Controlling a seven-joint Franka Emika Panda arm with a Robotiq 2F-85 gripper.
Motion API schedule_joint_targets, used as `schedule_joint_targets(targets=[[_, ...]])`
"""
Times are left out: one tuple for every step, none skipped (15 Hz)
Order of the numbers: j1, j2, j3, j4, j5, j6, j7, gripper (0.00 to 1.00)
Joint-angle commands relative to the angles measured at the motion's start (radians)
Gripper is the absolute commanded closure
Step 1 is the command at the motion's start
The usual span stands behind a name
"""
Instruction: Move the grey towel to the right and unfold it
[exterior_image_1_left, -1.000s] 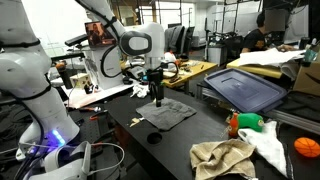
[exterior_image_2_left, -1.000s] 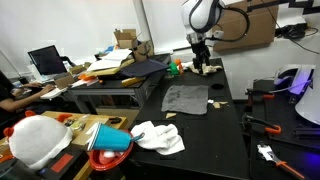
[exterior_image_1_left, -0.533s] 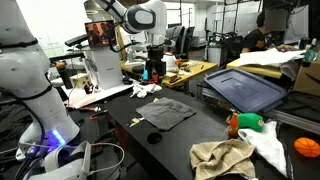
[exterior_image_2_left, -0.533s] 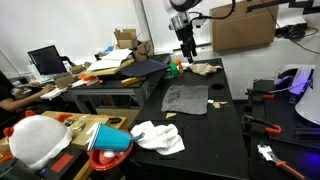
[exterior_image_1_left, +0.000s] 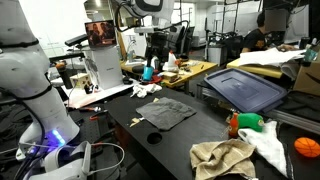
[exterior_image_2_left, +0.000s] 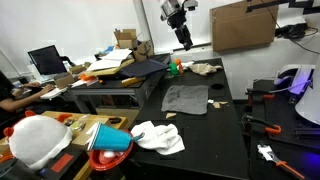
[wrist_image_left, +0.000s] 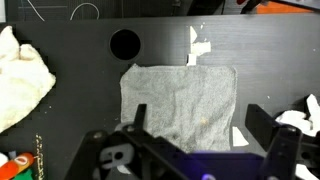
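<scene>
Jaws stand wide open with nothing between them; in the wrist view the two dark fingers (wrist_image_left: 268, 130) sit far apart at the bottom edge, looking straight down. They hang high above the black surface (exterior_image_1_left: 188, 142), carried by the arm (exterior_image_2_left: 176, 10), well clear of everything on it.

The grey towel (exterior_image_1_left: 166, 112) lies on that surface directly below the camera, spread as a rough, wrinkled square (wrist_image_left: 180, 98); in an exterior view it sits near the middle of the surface's width (exterior_image_2_left: 186, 98). Whether one layer is doubled over cannot be told.

A small black round hole lies just off one corner of the towel, apart from it, and also shows in an exterior view (exterior_image_1_left: 153, 137). White paper scraps (wrist_image_left: 201, 46) lie just beside the towel's edge. A cream cloth (wrist_image_left: 22, 82) is bunched near the surface's end, and in an exterior view a beige towel (exterior_image_1_left: 222, 156) and a white cloth (exterior_image_1_left: 266, 141) lie crumpled there, with an orange ball (exterior_image_1_left: 306, 147) beyond.
</scene>
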Motion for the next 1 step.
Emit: schedule_joint_targets(targets=[[-0.001,0.001,0.001,-0.002,0.0,-0.001,0.0,0.0]])
